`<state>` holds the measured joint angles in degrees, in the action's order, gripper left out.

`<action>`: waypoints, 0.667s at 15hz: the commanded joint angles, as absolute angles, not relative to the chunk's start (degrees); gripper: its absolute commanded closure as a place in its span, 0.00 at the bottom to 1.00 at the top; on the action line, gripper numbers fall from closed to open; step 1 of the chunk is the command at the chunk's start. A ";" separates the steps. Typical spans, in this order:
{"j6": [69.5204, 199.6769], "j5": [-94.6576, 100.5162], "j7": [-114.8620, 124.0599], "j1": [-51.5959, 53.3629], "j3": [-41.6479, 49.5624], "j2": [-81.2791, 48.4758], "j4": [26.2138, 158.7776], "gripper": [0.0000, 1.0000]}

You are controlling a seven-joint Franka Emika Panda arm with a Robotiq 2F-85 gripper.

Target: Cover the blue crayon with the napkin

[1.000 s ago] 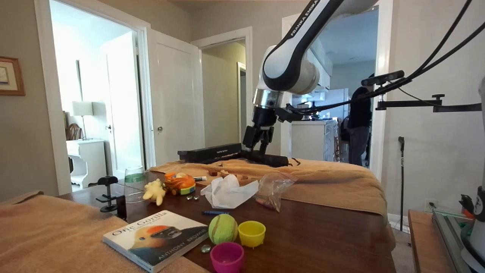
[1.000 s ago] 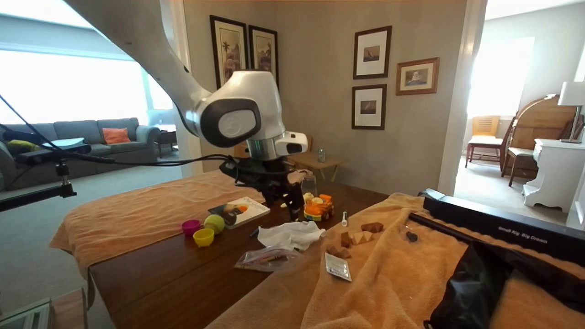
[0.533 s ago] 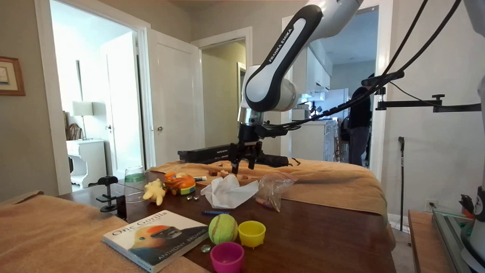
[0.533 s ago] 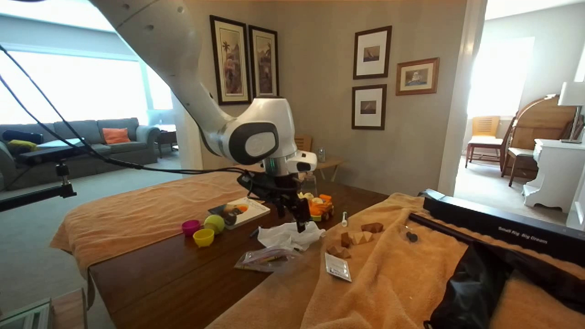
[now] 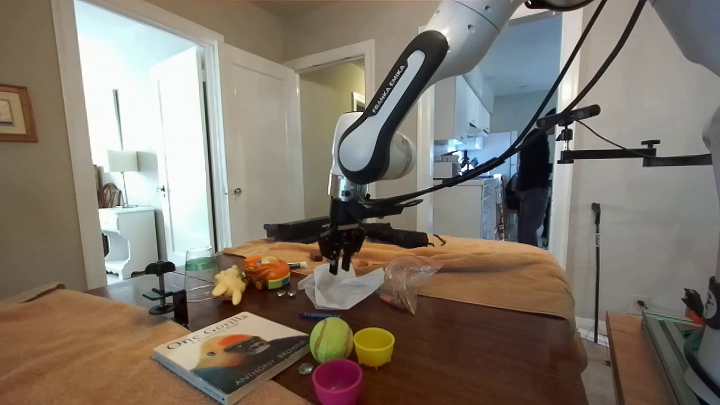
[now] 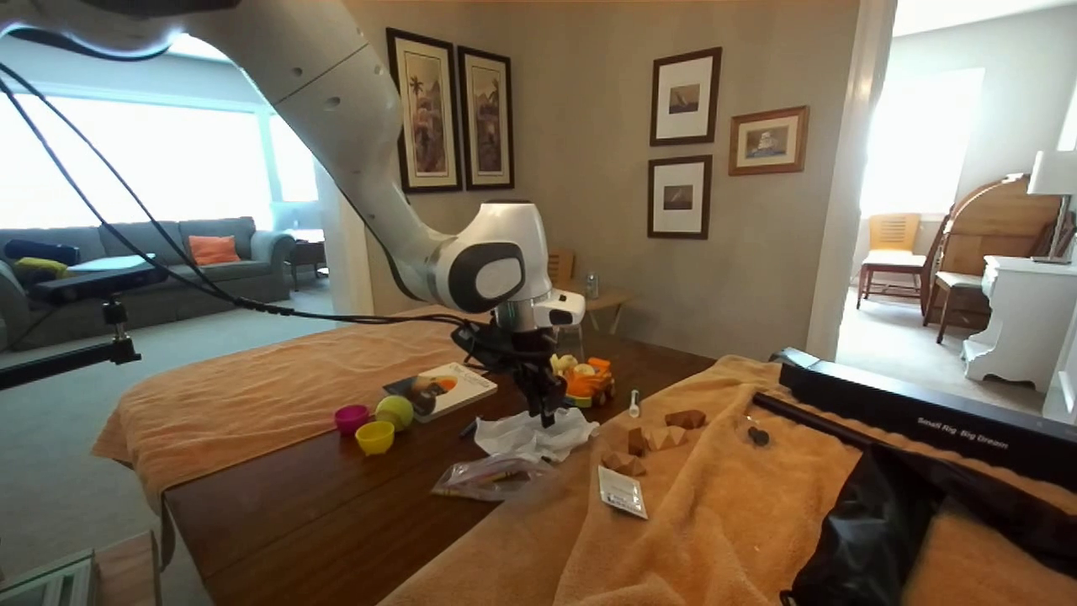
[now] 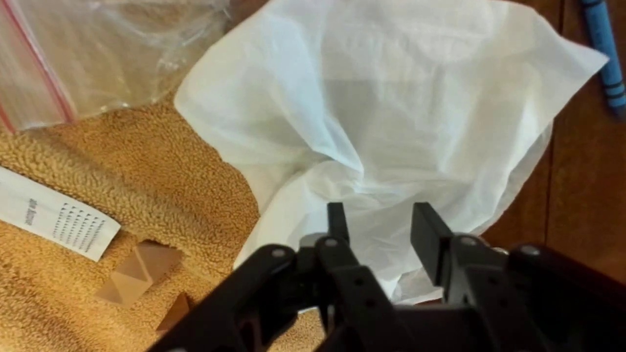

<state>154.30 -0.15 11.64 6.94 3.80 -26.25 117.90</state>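
Note:
The napkin (image 7: 415,112) is a white crumpled sheet, lying partly on the dark table and partly on the orange towel; it also shows in both exterior views (image 5: 343,295) (image 6: 523,438). Just beside it on the wood lies the blue crayon (image 5: 319,315), uncovered in an exterior view. In the wrist view one napkin corner overlaps the side of the crayon (image 7: 605,44). My gripper (image 7: 380,222) points down over the napkin's towel-side part. Its fingers stand partly open, with white napkin visible between them. Whether the fingertips (image 5: 334,270) touch the napkin I cannot tell.
A clear zip bag (image 5: 408,281) lies close to the napkin. Around them are a tennis ball (image 5: 331,340), yellow cup (image 5: 374,347), pink cup (image 5: 337,382), book (image 5: 233,354) and orange toy (image 5: 267,274). Wooden pieces (image 6: 665,436) and a white packet (image 6: 623,491) rest on the towel.
The gripper has come down and across to the napkin, and its fingers have drawn closer together. The napkin, crayon and other objects have not visibly moved.

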 commanded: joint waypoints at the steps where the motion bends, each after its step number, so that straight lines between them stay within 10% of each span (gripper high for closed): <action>1: 152.58 1.31 15.26 8.20 4.76 -29.75 113.00 0.92; 10: 152.42 -1.90 13.78 6.01 2.28 -35.88 105.25 1.00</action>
